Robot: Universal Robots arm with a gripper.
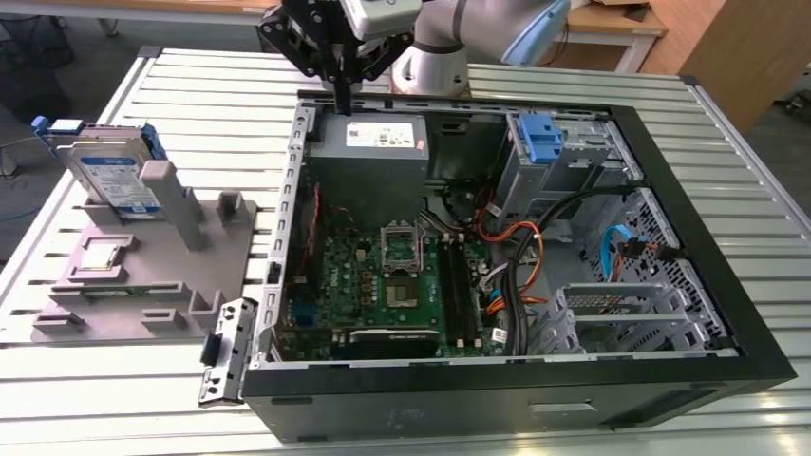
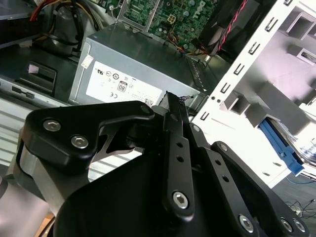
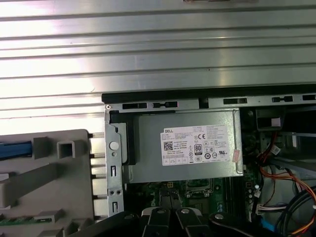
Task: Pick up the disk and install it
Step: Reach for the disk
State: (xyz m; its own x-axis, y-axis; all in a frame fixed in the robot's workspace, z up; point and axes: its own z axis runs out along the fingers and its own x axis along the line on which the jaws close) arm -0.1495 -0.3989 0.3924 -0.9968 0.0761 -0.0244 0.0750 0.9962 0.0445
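Nearest, the open PC case is lying on its side on the slatted table, w/ the motherboard facing up. On the exterior view's left, just beside the case, a grey fixture is sitting on the table. The disk is standing on edge at the fixture's far end, well apart from the tool. Farther back, the tool is hanging over the case's far wall, just above the grey PSU box, w/ fingers pressed together & pinching nothing.
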